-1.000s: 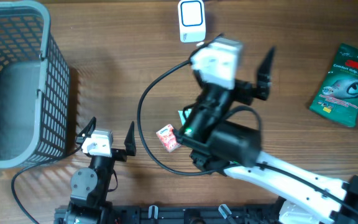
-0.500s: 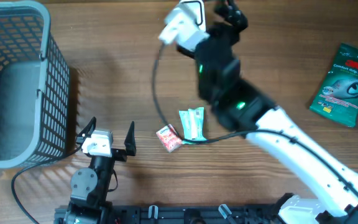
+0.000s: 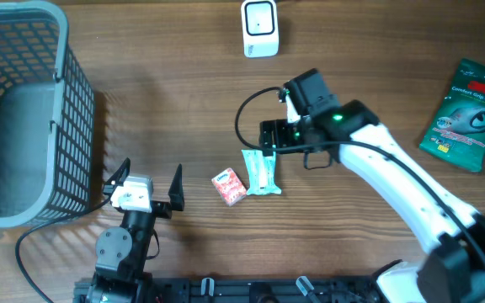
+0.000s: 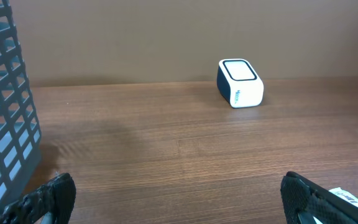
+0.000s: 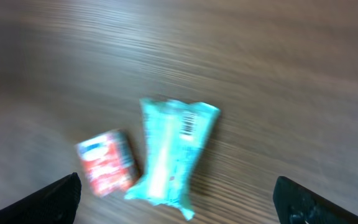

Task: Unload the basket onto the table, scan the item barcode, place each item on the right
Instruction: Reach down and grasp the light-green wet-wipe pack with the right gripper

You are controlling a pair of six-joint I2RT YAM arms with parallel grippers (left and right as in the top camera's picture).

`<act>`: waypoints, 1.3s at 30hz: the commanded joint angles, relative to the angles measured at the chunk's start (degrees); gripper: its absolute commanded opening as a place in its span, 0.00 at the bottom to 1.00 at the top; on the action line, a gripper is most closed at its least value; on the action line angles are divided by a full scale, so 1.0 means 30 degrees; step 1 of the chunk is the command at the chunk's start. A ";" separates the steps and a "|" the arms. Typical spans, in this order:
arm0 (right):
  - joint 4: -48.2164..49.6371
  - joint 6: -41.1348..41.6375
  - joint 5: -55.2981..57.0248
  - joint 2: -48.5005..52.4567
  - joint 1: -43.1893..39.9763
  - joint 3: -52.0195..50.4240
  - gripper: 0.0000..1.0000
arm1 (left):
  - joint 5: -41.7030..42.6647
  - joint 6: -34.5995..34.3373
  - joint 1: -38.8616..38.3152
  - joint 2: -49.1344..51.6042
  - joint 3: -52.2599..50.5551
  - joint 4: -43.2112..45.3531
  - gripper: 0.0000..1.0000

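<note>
Table: a wooden table (image 3: 141, 109) fills the whole overhead view, mid-brown, with fine grain running from left to right.
Table surface: matte and smooth with only a dull sheen; in the right wrist view the grain shows as blurred streaks.
Wall: in the left wrist view a plain brownish-tan wall (image 4: 135, 37) rises right behind the table, flat and unpatterned.
Junction: the table's far edge meets the wall in a straight horizontal line.
Light: soft and even; shadows on the wood are faint, with diffuse edges.
</note>
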 commanded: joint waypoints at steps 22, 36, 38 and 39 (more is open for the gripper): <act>0.7213 0.5020 -0.7912 0.4947 -0.0699 -0.7096 0.54 | -0.0117 -0.0117 -0.0058 -0.0044 -0.0073 0.0051 1.00; 0.2616 -0.6360 0.1909 0.3330 -0.1800 -0.1180 0.59 | -0.0117 -0.0117 -0.0066 -0.0044 -0.0073 0.0051 1.00; 0.1690 -0.7002 0.1843 0.2827 -0.1800 0.0831 0.81 | -0.0117 -0.0117 -0.0066 -0.0044 -0.0073 0.0051 1.00; 0.1056 -0.6324 0.1676 0.2637 -0.1800 0.1545 0.85 | -0.0117 -0.0117 -0.0058 -0.0044 -0.0073 0.0051 1.00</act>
